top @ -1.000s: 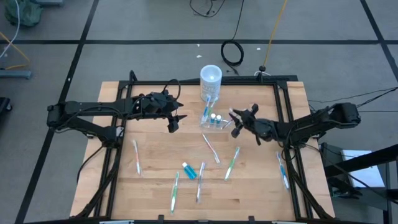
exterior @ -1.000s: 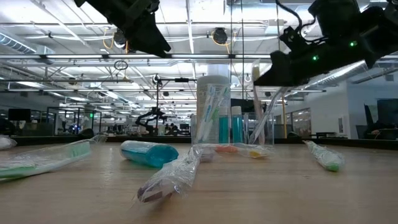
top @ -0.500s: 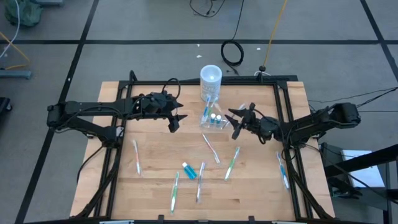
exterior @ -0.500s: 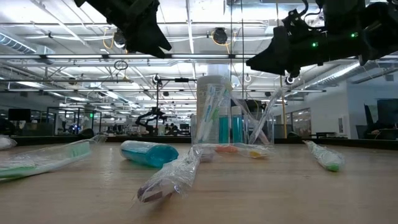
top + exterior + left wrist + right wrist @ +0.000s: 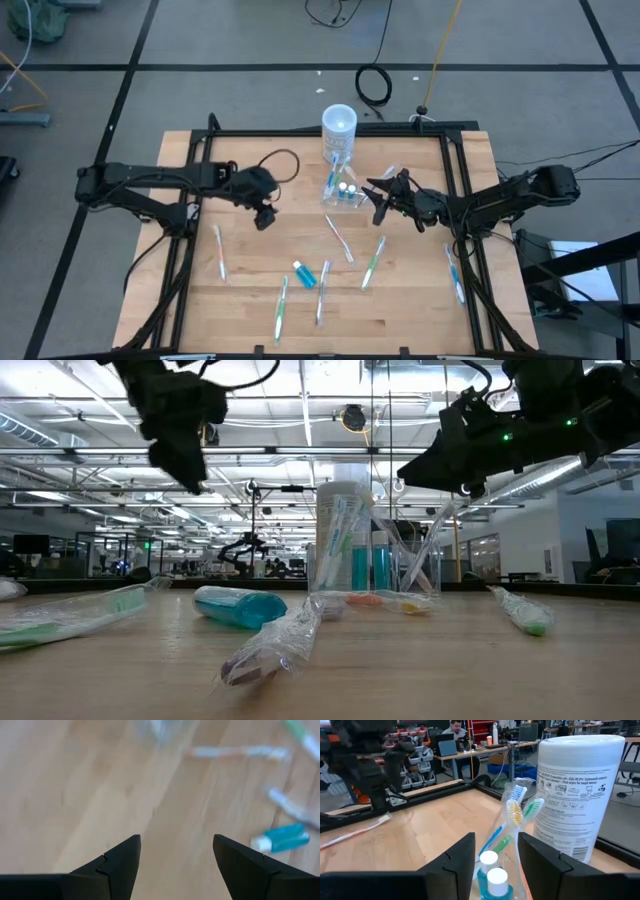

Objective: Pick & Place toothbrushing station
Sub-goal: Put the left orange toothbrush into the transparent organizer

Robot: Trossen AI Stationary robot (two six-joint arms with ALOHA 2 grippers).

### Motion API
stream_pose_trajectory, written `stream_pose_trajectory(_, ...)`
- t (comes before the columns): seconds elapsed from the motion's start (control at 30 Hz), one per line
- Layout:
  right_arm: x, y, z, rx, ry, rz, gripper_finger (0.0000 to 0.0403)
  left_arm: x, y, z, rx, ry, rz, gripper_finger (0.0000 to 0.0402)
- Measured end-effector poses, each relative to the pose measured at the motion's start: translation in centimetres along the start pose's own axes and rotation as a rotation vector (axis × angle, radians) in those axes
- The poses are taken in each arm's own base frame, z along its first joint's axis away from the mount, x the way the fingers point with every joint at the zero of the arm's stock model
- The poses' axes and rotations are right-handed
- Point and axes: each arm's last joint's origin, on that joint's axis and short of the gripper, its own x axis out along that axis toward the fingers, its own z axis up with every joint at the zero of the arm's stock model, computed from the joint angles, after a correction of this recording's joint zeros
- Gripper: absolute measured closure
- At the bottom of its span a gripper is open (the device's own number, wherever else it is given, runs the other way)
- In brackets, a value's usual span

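Observation:
The toothbrushing station is a small clear container [image 5: 340, 190] on the table's far middle. It holds wrapped toothbrushes [image 5: 517, 805] and two blue white-capped tubes [image 5: 487, 859]. Several wrapped toothbrushes [image 5: 340, 238] and one blue tube [image 5: 304, 275] lie loose on the wood. My right gripper [image 5: 378, 196] hovers level at the container's right side. It is open [image 5: 495, 840], with the tube caps and brush heads showing between its fingers. My left gripper [image 5: 265, 218] hangs open [image 5: 177, 860] over bare wood left of the container, tipped downward.
A tall white cylinder [image 5: 339, 125] stands just behind the container. Loose toothbrushes lie at the left [image 5: 220, 250], near the front [image 5: 281, 305] and at the right edge [image 5: 455, 275]. Bare wood lies under my left gripper. A person sits far off in the room [image 5: 454, 727].
My left gripper has moved toward the near edge and down, tipping from nearly level to pointing down at the table, and has stayed open. My right gripper has kept its place and rolled a little. A toothbrush that stood upright below it now leans in the container.

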Motion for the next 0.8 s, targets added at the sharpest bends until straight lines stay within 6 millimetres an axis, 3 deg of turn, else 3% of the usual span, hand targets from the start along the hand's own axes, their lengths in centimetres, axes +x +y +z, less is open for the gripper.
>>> stream_pose_trajectory(0.33,0.0,0.0,0.0,0.0,0.0,0.0,0.0263,-0.4,-1.4,-4.5,-0.378,0.282,0.172,0.0147)
stream_pose_trajectory(0.53,0.0,0.0,0.0,-0.001,0.0,0.0,0.0262,0.5,-1.6,-6.3,-0.44,0.297,0.246,0.0147)
stream_pose_trajectory(0.8,0.0,0.0,0.0,-0.001,0.0,0.0,0.0261,1.9,-0.5,-8.8,-0.584,0.389,0.3,0.0147)
